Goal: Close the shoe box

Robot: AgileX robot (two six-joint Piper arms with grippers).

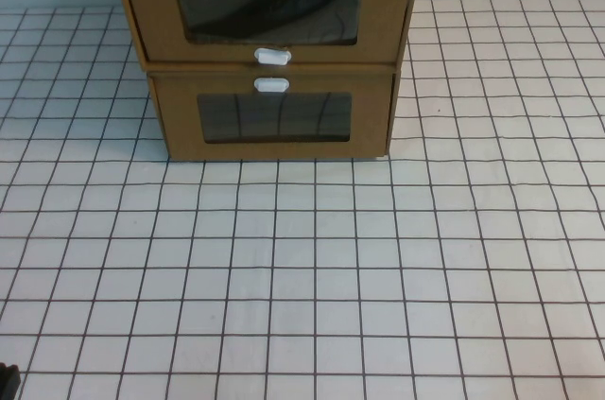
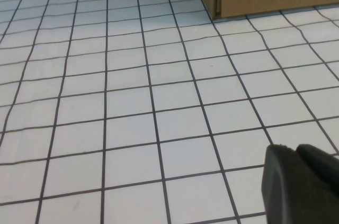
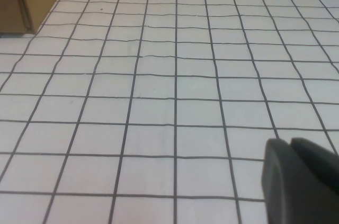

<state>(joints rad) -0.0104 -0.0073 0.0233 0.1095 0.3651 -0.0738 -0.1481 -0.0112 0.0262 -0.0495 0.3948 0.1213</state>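
The shoe box sat at twelve o'clock on the bench, stacked atop its twin box. Left gripper and right gripper hung low over the bench, well apart from it; fingers closed.

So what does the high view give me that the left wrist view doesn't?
Only the high view shows both stacked boxes whole: the shoe box on top, its white pull tab under its window, jutting slightly forward of the lower box, whose tab sits above its window. Neither gripper is clearly seen there. Only the left wrist view clearly shows the left gripper, low over the checked table, short of the boxes. Both share the lower box's front corner and the checked table. The right gripper appears only in its own wrist view.
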